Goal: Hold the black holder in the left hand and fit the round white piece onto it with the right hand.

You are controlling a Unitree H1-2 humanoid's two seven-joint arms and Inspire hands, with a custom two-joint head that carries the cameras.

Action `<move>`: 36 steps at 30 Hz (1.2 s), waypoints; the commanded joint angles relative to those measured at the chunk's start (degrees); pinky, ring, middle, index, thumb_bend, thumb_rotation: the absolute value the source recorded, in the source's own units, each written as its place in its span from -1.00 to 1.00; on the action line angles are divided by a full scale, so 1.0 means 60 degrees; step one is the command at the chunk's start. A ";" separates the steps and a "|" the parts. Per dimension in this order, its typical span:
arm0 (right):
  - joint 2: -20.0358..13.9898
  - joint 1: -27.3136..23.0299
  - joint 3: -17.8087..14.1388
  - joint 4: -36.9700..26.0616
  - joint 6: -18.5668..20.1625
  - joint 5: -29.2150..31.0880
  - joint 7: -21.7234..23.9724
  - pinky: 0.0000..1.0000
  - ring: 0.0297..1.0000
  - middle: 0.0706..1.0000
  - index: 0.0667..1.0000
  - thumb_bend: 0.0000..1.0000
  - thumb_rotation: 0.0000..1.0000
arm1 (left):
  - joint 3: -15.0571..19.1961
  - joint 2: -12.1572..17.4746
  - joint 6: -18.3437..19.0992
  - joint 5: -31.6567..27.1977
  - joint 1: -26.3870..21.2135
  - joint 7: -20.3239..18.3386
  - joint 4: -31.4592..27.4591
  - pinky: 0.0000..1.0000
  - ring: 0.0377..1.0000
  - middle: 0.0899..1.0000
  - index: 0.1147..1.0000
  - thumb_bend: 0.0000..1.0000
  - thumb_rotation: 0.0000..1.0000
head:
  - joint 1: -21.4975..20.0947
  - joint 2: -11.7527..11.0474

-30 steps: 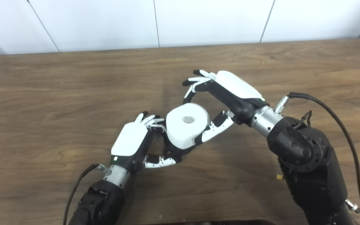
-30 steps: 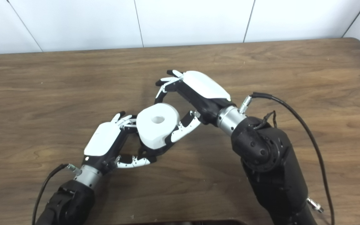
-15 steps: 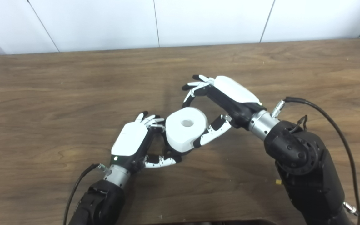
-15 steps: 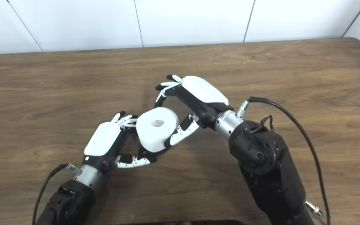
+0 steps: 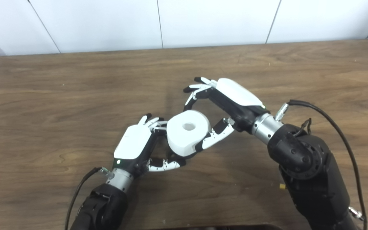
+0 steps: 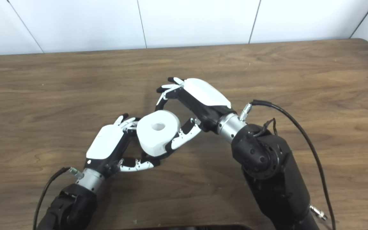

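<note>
My left hand (image 5: 135, 145) sits near the middle of the wooden table (image 5: 43, 95), a little toward the near edge, with its white back plate facing up. Its fingers and thumb are curled around a dark object below the white piece. I take this to be the black holder (image 5: 173, 156). Only a small dark part of it shows between my thumb and the white piece, so I cannot confirm its shape.

The round white piece (image 5: 187, 132) is a thick ring with a central hole. It is tilted, its holed face turned up and toward the far edge. It rests against the fingertips of my left hand and directly over the dark holder.

My right hand (image 5: 225, 105) reaches in from the right and is clamped on the white piece. Its thumb (image 5: 214, 138) presses the near right side of the ring. One fingertip (image 5: 188, 101) comes down on the far rim, while the other fingers are raised clear above it.

Whether the ring is seated on the holder cannot be told, since the joint is hidden beneath the ring.

A black cable (image 5: 331, 121) loops from my right wrist across the table's right side.
</note>
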 commanded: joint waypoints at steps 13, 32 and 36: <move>-0.0108 -0.0062 0.0054 0.0177 -0.0421 -0.0139 -0.0548 1.00 0.96 0.70 -0.11 0.05 -0.73 | -0.0140 -0.0044 0.0083 0.0230 0.0003 -0.0125 0.0006 1.00 0.77 0.57 -0.16 0.04 -0.89 | -0.0054 -0.0046; -0.0019 -0.0172 0.0468 0.0442 -0.0490 -0.0248 -0.0719 1.00 0.95 0.69 -0.11 0.05 -0.72 | -0.0183 -0.0130 0.0061 0.0232 -0.0003 0.0013 0.0142 1.00 0.76 0.56 -0.16 0.04 -0.90 | -0.0104 -0.0180; -0.0009 -0.0184 0.0542 0.0501 -0.0505 -0.0260 -0.0754 1.00 0.94 0.68 -0.11 0.05 -0.72 | -0.0186 -0.0123 0.0038 0.0227 -0.0015 0.0043 0.0175 1.00 0.76 0.56 -0.16 0.04 -0.90 | -0.0090 -0.0205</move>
